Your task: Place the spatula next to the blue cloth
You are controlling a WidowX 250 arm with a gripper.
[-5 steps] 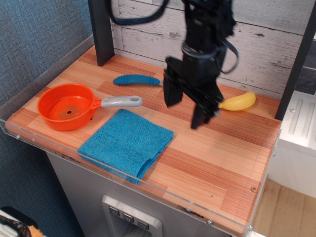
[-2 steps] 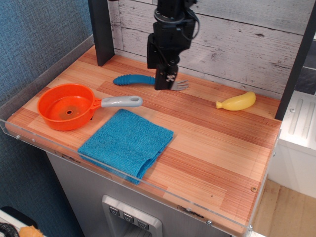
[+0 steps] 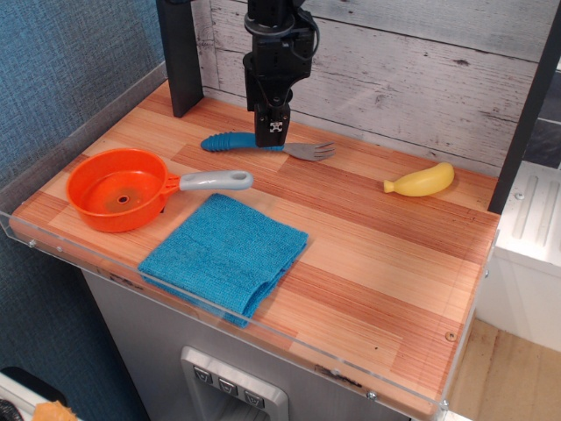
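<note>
The spatula (image 3: 237, 141) lies flat at the back of the wooden counter, its ribbed blue handle to the left and its grey pronged head (image 3: 313, 151) to the right. My gripper (image 3: 271, 136) hangs straight down over the right end of the handle. Its front finger (image 3: 271, 123) covers that part of the handle, and the rear finger is hidden behind it. The jaws look open around the handle, and the spatula rests on the wood. The blue cloth (image 3: 226, 253) lies flat near the front edge, well apart from the spatula.
An orange pan (image 3: 118, 189) with a grey handle (image 3: 215, 181) sits at the left, between spatula and cloth. A yellow banana (image 3: 422, 181) lies at the back right. A black post (image 3: 180, 53) stands at the back left. A clear rim (image 3: 219, 311) edges the counter front.
My gripper has moved from the counter's middle right to the back left, turned, and come down over the spatula handle. The spatula, cloth, pan and banana have not moved.
</note>
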